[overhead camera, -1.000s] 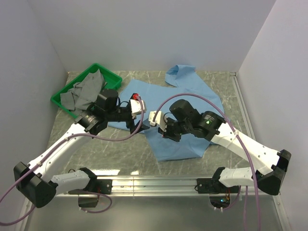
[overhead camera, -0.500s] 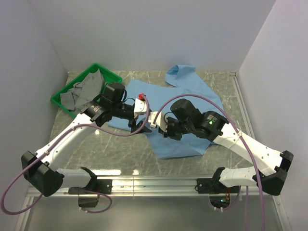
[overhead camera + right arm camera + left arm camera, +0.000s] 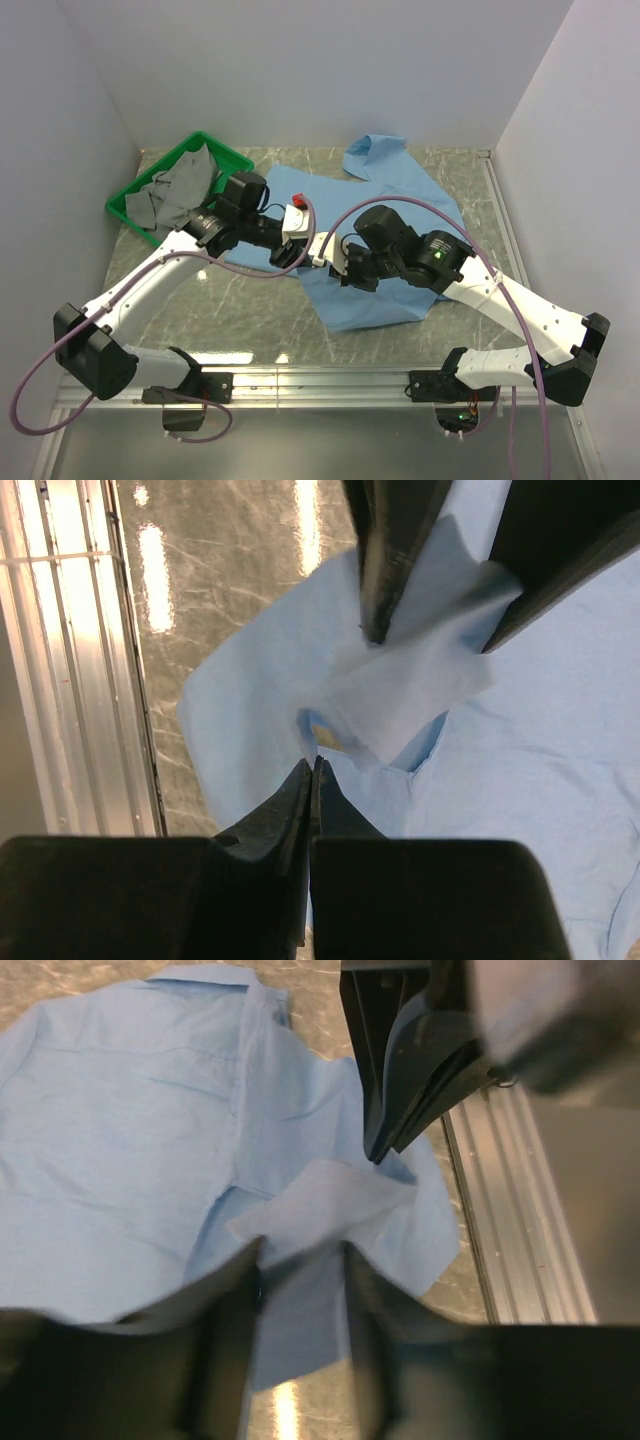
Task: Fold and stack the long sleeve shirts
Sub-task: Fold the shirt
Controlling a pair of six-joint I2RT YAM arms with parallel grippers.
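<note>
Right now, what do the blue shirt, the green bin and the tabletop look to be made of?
Blue shirt: thin woven cloth, perhaps cotton or a blend, with a matte finish. It creases softly and its flaps fold flat.
Green bin: probably moulded plastic, judging by the even colour and thin raised rim.
Tabletop: veined stone pattern, either marble or laminate. It is glossy and mirrors the lights.

Plain white walls (image 3: 300, 70) enclose a grey marbled tabletop (image 3: 250, 310) edged by an aluminium rail (image 3: 320, 378).
</note>
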